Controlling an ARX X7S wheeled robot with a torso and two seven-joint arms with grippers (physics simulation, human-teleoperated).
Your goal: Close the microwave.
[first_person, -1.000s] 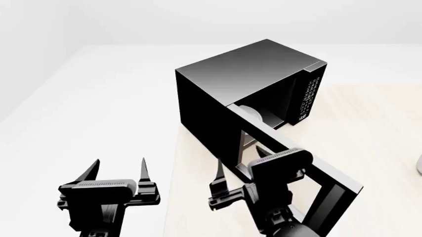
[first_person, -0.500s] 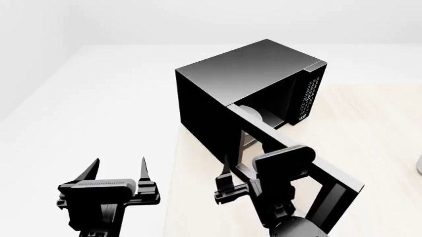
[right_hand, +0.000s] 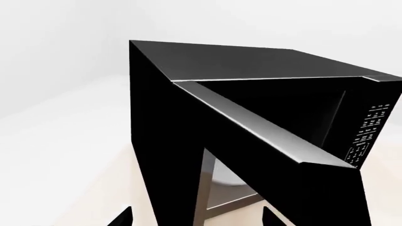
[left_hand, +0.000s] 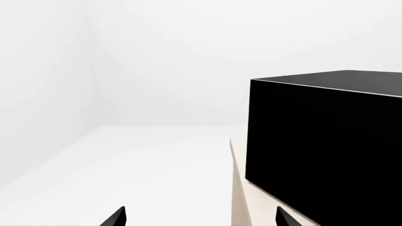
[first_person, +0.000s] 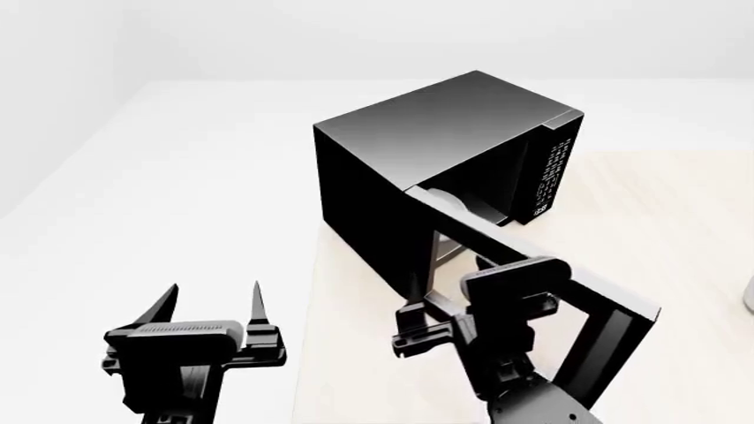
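A: Where does the microwave (first_person: 442,150) sit?

B: On the pale desk (first_person: 683,230), at its far left corner. Its door (first_person: 536,278) stands open, swung out toward the robot, and the white-marked button panel (first_person: 550,175) shows at the right of the opening.

A: Anything inside?

B: A white plate (first_person: 465,205), partly hidden by the door's top edge. The right wrist view shows a pale round shape through the door window, probably the same plate.

A: And the right end effector (first_person: 454,331)?

B: It is at the outer face of the door, beside the window. One finger (first_person: 409,320) points up on the left; the other is hidden behind the wrist body. In the wrist view two tips show at the lower edge, well apart, so the fingers are spread wide and grip nothing. Whether it touches the door is hard to tell.

A: The left one?

B: The left end effector (first_person: 207,305) hangs off the desk's left side, over the white floor (first_person: 177,177), fingers wide and empty, well apart from the microwave.
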